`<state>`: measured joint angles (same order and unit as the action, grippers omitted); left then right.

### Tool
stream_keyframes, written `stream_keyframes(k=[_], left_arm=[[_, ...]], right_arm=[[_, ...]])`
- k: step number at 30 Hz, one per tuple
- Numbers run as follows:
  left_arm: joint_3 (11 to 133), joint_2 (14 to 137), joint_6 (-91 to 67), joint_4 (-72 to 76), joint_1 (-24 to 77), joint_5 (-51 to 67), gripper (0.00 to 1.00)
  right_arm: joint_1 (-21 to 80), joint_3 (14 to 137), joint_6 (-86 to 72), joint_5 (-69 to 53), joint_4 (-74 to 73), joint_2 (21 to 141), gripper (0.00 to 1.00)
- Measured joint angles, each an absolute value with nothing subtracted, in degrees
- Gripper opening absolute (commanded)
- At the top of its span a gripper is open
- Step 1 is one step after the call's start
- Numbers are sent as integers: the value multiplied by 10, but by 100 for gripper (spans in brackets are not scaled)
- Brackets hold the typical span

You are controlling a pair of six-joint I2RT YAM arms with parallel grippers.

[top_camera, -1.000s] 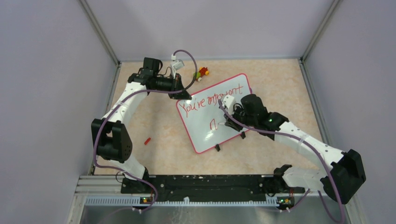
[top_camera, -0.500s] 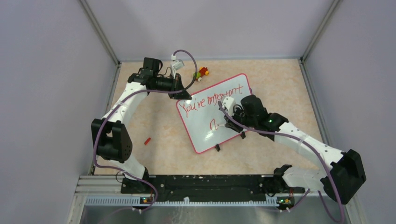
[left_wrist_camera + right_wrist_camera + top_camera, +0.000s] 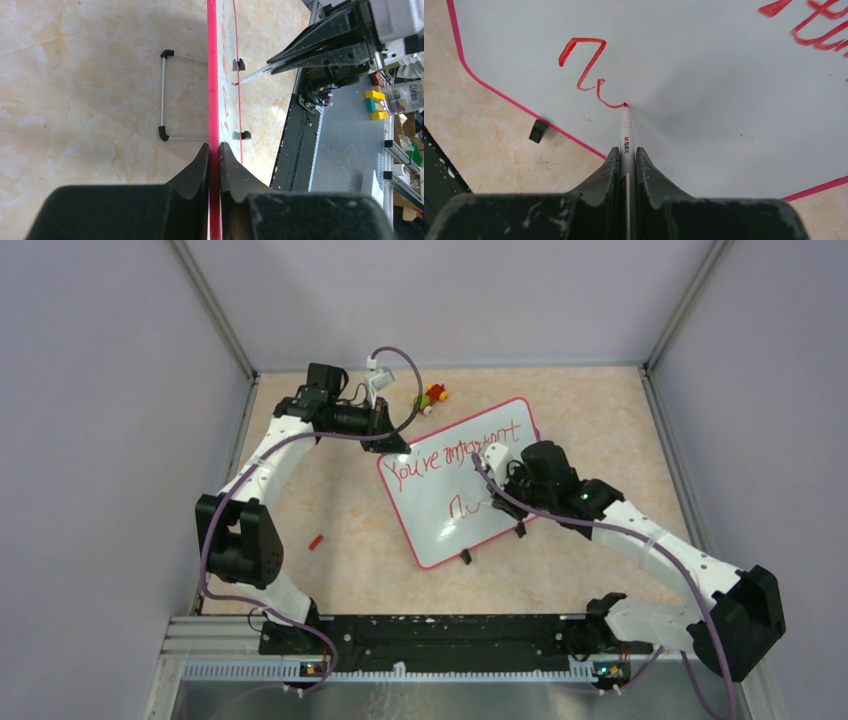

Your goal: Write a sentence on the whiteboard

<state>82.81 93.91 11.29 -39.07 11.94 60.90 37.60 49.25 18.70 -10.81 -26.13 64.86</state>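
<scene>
Overhead view, lower centre: the whiteboard [image 3: 432, 532] lay tilted on the table [image 3: 600, 420], its nearest edge carrying two black clips [image 3: 466, 556]. A small red piece [image 3: 316, 541] lay well apart from it, left of centre.

Right wrist view, bottom centre: the right gripper [image 3: 626, 151] had its fingers clamped on a white marker [image 3: 625, 129]. The marker's red tip touched the board at the end of a short red curl, just beside an angular red stroke, in the upper left of the frame.

Overhead view, centre: the sentence [image 3: 455, 454] ran slanted along the board's upper edge, reading "You're important", with the fresh strokes below it and the right gripper [image 3: 495, 502] over them.

Left wrist view, bottom centre: the left gripper [image 3: 214, 150] had its fingers pinched on the board's pink-red rim, seen edge-on. A grey wire bracket [image 3: 163, 95] lay on the table just beside that rim, upper centre.

Overhead view, upper centre: the left gripper [image 3: 392, 443] sat at the board's upper left corner. A small red, yellow and green thing [image 3: 435, 394] lay beyond, apart from the board.
</scene>
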Motion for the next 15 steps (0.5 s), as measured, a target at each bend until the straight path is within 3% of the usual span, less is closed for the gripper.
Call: stream_keyframes(k=[15], left_arm=[[828,939,113,-391,119,610,12]], right_arm=[[381,530,185,-113,-253,667,0]])
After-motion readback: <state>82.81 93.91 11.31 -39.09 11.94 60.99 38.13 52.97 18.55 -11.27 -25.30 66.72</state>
